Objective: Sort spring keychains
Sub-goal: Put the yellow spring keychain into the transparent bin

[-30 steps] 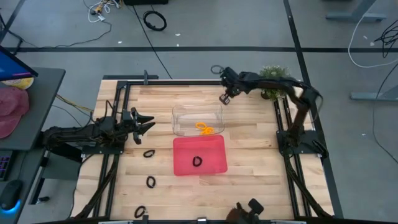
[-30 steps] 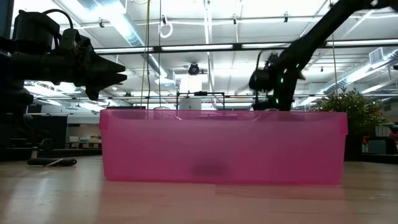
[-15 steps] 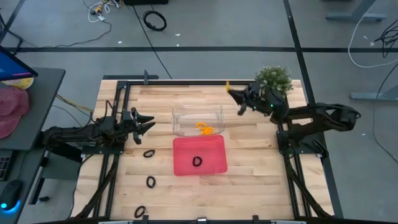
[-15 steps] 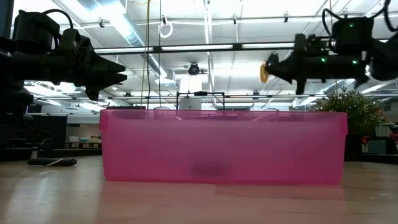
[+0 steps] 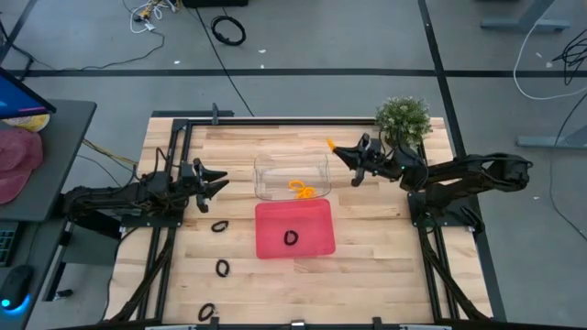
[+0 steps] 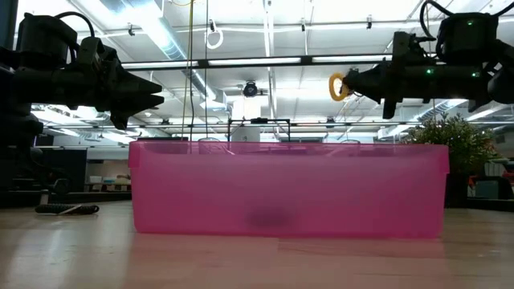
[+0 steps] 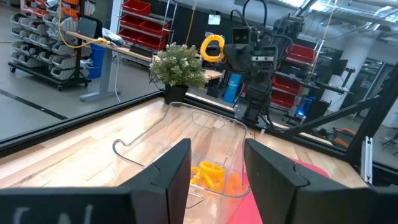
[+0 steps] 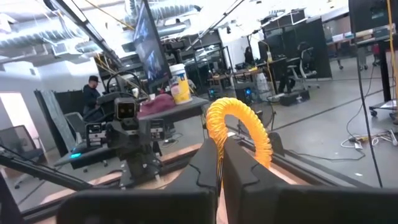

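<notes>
My right gripper [image 5: 340,152] hovers to the right of the clear bin [image 5: 291,165], shut on an orange spring keychain [image 5: 330,144], seen also in the low view [image 6: 337,86] and the right wrist view [image 8: 239,124]. More orange keychains [image 5: 301,189] lie in the clear bin. One black keychain [image 5: 291,237] lies in the red tray [image 5: 316,240]. Three black keychains [image 5: 219,225], [image 5: 223,268], [image 5: 207,313] lie on the table's left part. My left gripper [image 5: 218,181] waits open, left of the clear bin. My right gripper pinches the orange keychain's coil at one side of the loop [image 8: 217,134] between its two fingertips [image 8: 206,163]. The fingers lie about level, coming from the table's right. The loop is lifted clear, standing out past the fingertips [image 6: 337,86].
A potted plant [image 5: 404,117] stands at the far right corner, close behind my right arm. The table's dark frame rails [image 5: 174,147] run along its edges. Bare wood lies right of the red tray [image 5: 376,229].
My right gripper has tipped from pointing down to level, pointing toward the table's left, while its arm drew back to the right. The orange keychain has come into view at its fingertips. In the last half second it moved a little toward the near edge.
</notes>
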Controlling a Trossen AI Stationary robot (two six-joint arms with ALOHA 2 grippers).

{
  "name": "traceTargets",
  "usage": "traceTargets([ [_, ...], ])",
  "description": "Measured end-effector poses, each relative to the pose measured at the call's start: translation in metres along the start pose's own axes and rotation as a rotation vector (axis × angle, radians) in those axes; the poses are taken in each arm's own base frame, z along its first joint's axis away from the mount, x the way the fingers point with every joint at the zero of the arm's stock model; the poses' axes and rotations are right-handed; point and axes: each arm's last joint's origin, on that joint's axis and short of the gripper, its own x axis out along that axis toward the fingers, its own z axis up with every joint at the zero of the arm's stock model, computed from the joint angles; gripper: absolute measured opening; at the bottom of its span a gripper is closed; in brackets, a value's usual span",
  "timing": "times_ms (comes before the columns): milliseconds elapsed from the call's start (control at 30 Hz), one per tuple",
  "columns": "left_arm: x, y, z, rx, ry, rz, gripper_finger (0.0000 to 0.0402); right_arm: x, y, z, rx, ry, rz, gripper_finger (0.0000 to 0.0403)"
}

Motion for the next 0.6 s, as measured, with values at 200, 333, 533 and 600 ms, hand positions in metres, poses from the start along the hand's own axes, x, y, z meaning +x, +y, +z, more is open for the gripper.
traceTargets([
  [200, 0.0, 0.0, 0.0, 0.0, 0.0, 0.0, 0.0154, 0.007, 0.009, 0.004, -0.015, -0.018, 0.042, 0.0],
  [333, 0.0, 0.0, 0.0, 0.0, 0.0, 0.0, 0.0154, 0.017, 0.02, 0.009, -0.033, -0.025, 0.089, 0.0],
  [533, 0.0, 0.0, 0.0, 0.0, 0.0, 0.0, 0.0154, 0.042, 0.032, 0.001, -0.046, 0.061, 0.119, 0.0],
  [600, 0.0, 0.0, 0.0, 0.0, 0.0, 0.0, 0.0154, 0.052, 0.036, -0.004, -0.048, 0.087, 0.13, 0.0],
])
